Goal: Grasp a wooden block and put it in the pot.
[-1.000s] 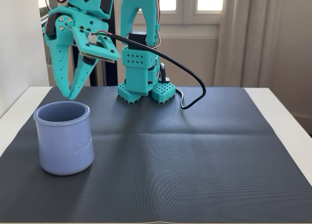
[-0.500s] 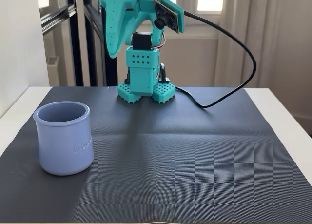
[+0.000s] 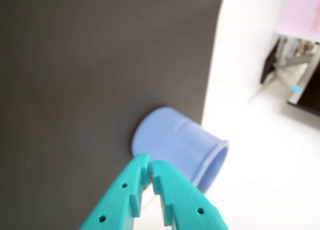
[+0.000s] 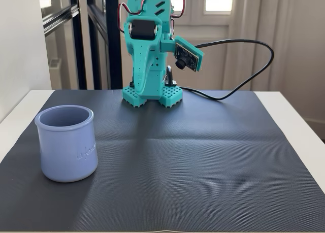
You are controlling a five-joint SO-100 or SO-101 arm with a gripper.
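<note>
Wrist view: teal plastic fingers (image 3: pixel 149 166) pressed together, empty, just before the lavender-blue cylindrical pot (image 3: pixel 175 145). Pot stands upright on the dark ribbed mat (image 4: pixel 193 157) covering the white desk (image 4: pixel 297 121); wooden block unseen.

The pot (image 4: pixel 66 143) stands on the mat (image 4: pixel 193 157) at its front left in the fixed view. The arm (image 4: pixel 151 50) sits behind, at the mat's far edge. The mat covers the tabletop (image 4: pixel 299 121).
</note>
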